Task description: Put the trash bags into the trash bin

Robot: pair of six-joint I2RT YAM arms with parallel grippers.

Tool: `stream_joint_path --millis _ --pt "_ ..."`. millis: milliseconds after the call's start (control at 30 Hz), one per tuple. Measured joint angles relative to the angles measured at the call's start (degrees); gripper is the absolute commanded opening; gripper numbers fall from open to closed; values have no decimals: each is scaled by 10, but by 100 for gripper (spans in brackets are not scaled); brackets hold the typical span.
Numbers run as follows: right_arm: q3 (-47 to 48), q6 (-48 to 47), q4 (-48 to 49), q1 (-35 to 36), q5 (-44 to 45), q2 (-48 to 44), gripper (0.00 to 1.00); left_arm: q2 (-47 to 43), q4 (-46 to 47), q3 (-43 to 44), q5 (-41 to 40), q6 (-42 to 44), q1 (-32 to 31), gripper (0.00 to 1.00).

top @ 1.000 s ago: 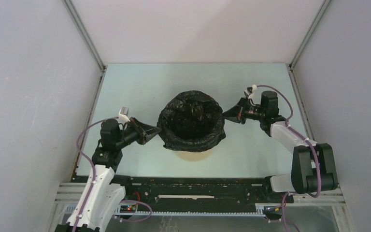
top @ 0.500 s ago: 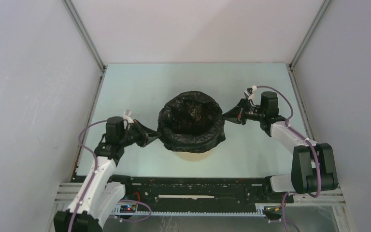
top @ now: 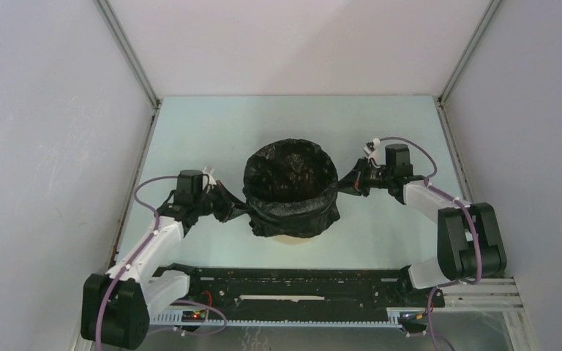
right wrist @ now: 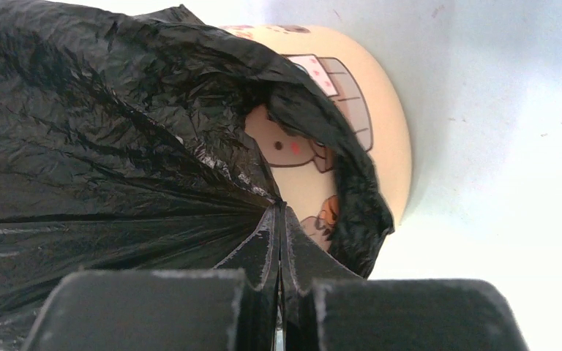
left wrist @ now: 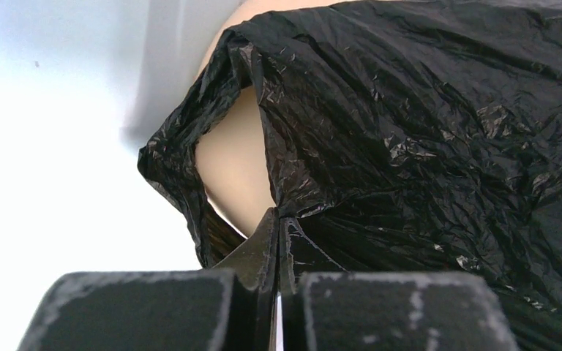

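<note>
A glossy black trash bag (top: 291, 189) lines a cream trash bin (top: 293, 238) in the middle of the table, its rim folded down over the bin's outside. My left gripper (top: 238, 212) is shut on the bag's skirt at the bin's left side; the left wrist view shows the film (left wrist: 410, 131) pinched at the fingertips, with bare bin wall (left wrist: 235, 168) showing. My right gripper (top: 341, 189) is shut on the bag at the bin's right side; the right wrist view shows taut film (right wrist: 102, 168) and the bin's cartoon print (right wrist: 293, 142).
The pale green table (top: 212, 131) is boxed in by grey walls at the left, right and back. The black rail (top: 300, 281) with the arm bases runs along the near edge.
Both grippers have moved down and in toward the bin, pulling the bag's rim lower over the bin's sides. The bag now sits tighter around the rim.
</note>
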Motion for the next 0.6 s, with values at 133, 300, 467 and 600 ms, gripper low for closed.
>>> stream_joint_path --millis 133,300,467,600 --pt "1 -23 -19 11 21 26 0 28 -3 0 -11 20 -4 0" --pt "1 -47 -45 17 44 38 0 32 -17 0 -26 44 -6 1" --pt "37 -78 -103 15 64 41 11 34 -24 0 -30 57 -7 9" --pt "98 -118 -200 7 108 15 41 24 -57 9 -46 75 -7 13"
